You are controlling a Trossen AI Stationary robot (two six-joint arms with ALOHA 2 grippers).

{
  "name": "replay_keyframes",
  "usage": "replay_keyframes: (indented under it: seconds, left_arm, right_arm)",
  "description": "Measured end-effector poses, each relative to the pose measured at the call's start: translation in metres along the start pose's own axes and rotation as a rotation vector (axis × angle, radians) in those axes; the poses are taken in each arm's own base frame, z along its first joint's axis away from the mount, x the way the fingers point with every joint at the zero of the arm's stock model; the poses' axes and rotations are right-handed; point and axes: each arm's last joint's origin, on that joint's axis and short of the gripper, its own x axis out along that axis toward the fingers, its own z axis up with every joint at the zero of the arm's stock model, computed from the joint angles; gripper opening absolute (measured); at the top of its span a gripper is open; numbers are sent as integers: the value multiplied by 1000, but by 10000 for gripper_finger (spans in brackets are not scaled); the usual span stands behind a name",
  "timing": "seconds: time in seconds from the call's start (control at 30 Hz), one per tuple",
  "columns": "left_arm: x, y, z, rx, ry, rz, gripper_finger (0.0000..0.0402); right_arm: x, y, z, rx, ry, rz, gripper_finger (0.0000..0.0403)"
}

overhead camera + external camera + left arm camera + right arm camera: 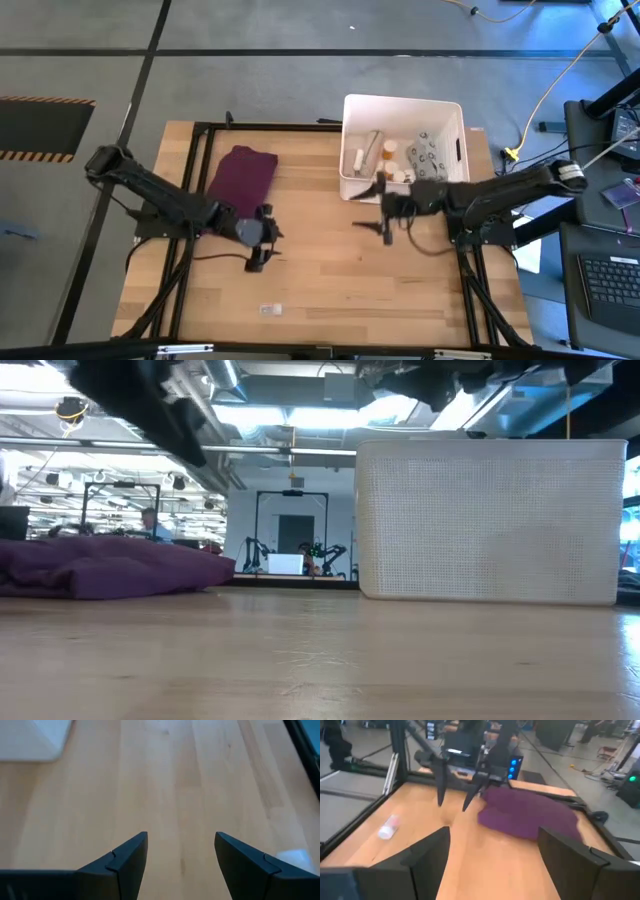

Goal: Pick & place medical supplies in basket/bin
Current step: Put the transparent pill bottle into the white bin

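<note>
The white bin stands at the table's far right and holds several medical supplies: a bottle, a grey patterned pouch and small white containers. In the low view the bin hides them. One small white tube lies alone near the table's front edge and shows in the right wrist view. My left gripper hangs open over bare wood at mid-table. My right gripper is open, in front of the bin, pointing toward the left arm.
A purple folded cloth lies at the far left of the table, beside the left arm. Bare wood spreads between the two grippers and toward the front edge. A black frame rail edges the table.
</note>
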Motion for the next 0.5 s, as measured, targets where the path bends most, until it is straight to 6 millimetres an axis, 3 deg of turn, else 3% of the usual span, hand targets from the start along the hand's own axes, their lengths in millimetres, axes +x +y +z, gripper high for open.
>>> replay_keyframes:
  seconds: [0.3, 0.5]
  left_arm:
    - [7, -47, -30, -44, 63, -8, 221]
    - [11, -74, -50, -109, 142, -45, 185]
  right_arm:
    - [47, 54, -31, 32, -21, 80, 300]
    - [74, 80, -60, 84, -58, 126, 300]
